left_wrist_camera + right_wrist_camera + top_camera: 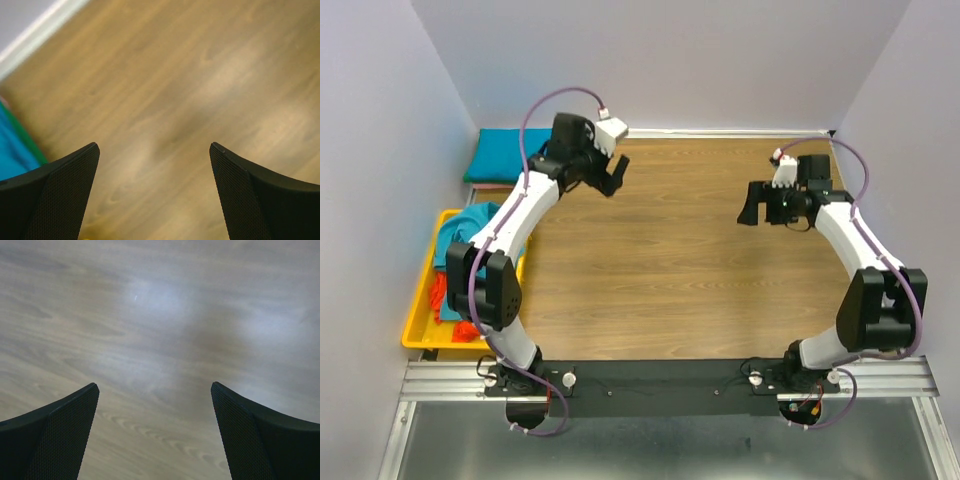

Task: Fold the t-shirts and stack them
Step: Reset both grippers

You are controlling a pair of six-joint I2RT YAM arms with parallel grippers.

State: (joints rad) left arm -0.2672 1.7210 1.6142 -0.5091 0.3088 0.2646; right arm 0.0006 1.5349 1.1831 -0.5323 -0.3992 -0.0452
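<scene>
T-shirts (pixel 455 238) lay heaped in the yellow tray (pixel 420 338) at the bench's (pixel 670 260) left edge, and a folded teal one (pixel 505 155) sat in the far left corner. Left hand (pixel 611 178) and right hand (pixel 752 208) hung wide open and empty. My call: send the left hand to the tray, near it toward the near-left, and pinch one layer at a shoulder.

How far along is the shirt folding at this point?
Done: a folded teal-blue cloth shirt lies at the wooden table's far-left corner. In hand: nothing; the left end effector and right end effector are open, empty. Left: crumpled teal shirt and orange-red shirt in the yellow plastic tray.
</scene>
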